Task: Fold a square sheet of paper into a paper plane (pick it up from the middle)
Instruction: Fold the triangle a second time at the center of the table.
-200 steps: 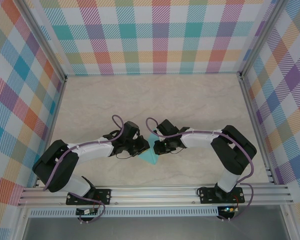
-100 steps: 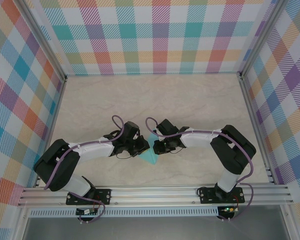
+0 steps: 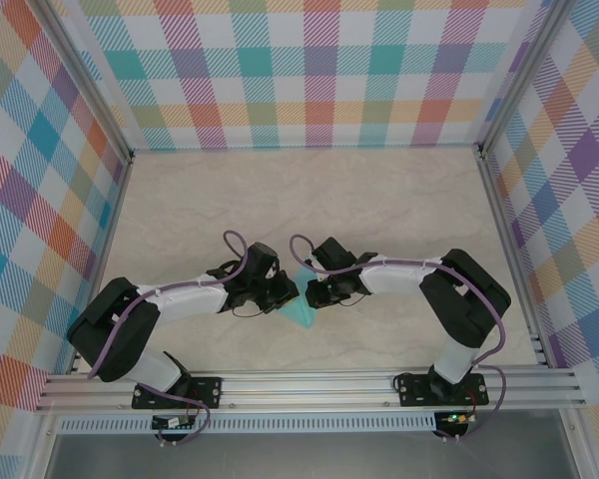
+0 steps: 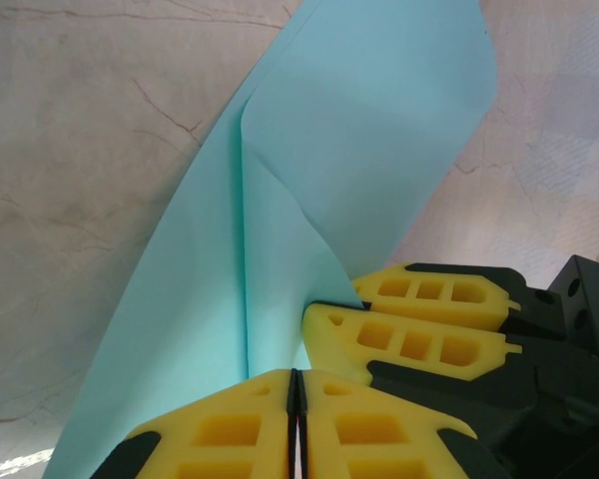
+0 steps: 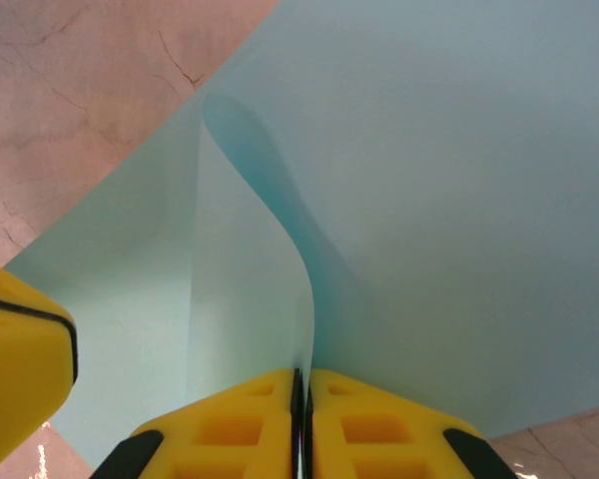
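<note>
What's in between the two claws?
The folded blue paper. In the top view it sits between the left claw and the right claw, and only the right one pinches it.

Paper [image 5: 429, 200] cropped at top, right edges (right wrist); folds too small overhead.

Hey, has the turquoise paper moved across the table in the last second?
No. The turquoise paper sits just as far from the near aluminium rail as before, with no shift left or right along it.
</note>
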